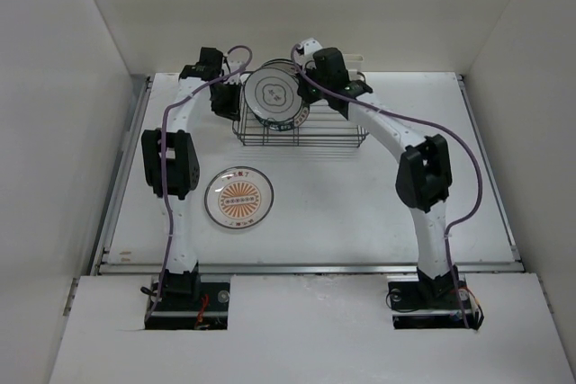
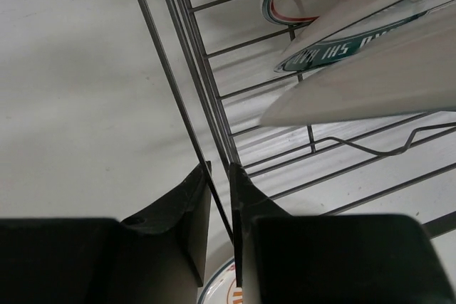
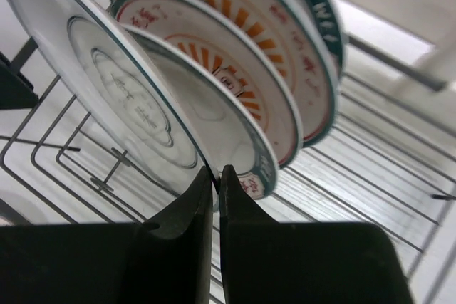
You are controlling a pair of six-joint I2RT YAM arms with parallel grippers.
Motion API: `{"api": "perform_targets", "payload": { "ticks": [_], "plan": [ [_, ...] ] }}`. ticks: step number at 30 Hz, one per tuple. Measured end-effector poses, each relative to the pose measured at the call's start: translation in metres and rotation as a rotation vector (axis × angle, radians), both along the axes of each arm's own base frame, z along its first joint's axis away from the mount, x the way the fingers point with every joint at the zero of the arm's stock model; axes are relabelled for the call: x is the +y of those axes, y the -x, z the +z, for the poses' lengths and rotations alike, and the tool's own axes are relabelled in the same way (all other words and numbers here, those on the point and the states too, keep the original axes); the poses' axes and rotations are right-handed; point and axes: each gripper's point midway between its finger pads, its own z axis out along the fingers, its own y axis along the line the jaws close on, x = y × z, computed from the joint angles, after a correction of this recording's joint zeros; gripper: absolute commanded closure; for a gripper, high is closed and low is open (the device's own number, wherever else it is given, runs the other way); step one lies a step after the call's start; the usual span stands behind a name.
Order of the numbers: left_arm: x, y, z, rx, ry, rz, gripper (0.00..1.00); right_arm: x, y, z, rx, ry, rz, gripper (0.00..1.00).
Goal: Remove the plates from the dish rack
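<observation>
The nearest plate [image 3: 128, 105], cut off at top, hides its lower rim between the right fingers [image 3: 189, 211].

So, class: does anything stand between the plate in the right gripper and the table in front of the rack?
Only the rack's front wall: the plate pinched by the right gripper stands inside the rack, so it likely must rise over those wires. Past them the table looks bare, save another plate lying front-left.

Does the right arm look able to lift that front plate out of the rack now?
Probably yes: the right end effector is shut on the rim of the front plate, and the top view shows the dish rack open overhead.
</observation>
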Motion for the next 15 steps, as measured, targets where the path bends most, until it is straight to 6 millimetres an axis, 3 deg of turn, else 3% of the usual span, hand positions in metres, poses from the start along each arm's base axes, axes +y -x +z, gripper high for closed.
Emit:
{"api": "perform_targets", "payload": {
  "ticks": [5, 6, 7, 10, 11, 13, 15],
  "plan": [
    [0.001, -0.001, 0.0, 0.0, -0.007, 0.013, 1.0, -0.028, 0.009, 0.058, -0.076, 0.006, -0.112, 1.0],
    [0.001, -0.001, 0.001, 0.0, -0.007, 0.016, 0.96, -0.036, 0.013, 0.073, -0.093, -0.001, -0.139, 1.0],
    [0.001, -0.001, 0.001, 0.001, -0.007, 0.02, 0.76, -0.044, 0.018, 0.088, -0.11, -0.01, -0.166, 1.0],
    [0.004, -0.002, 0.001, -0.007, -0.019, 0.019, 0.48, -0.067, 0.037, 0.126, -0.148, -0.047, -0.238, 1.0],
    [0.005, -0.003, 0.001, -0.01, -0.021, 0.023, 0.32, -0.074, 0.045, 0.135, -0.149, -0.061, -0.254, 1.0],
    [0.006, -0.005, 0.001, -0.017, -0.029, 0.025, 0.22, -0.088, 0.064, 0.147, -0.141, -0.091, -0.275, 1.0],
    [0.009, -0.007, 0.002, -0.027, -0.038, 0.033, 0.19, -0.098, 0.088, 0.151, -0.109, -0.114, -0.273, 1.0]
  ]
}}
